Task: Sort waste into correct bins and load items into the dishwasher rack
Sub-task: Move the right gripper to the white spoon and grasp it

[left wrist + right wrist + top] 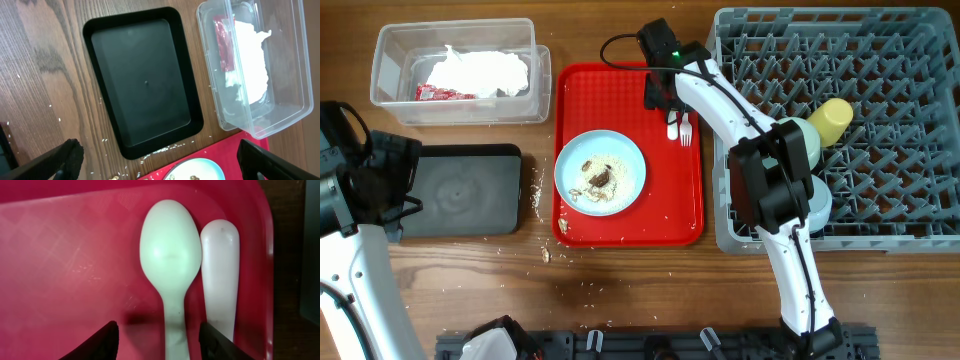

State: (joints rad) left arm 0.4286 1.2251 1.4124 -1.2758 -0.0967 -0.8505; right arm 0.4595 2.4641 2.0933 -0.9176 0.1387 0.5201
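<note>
Right wrist view | white plastic spoon [170,255] on flat red tray [65,255], toward desk's far edge | we log right gripper [161,341] half open, astride its handle | long axis square to closing line | left gripper [159,150] wide, toward left edge, well apart.

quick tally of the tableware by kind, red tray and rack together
plate: 1
bowls: 2, mint-green bowl and light blue bowl, both partly hidden by the right arm
yellow cup: 1
spoon: 1
fork: 1
total: 6
</note>
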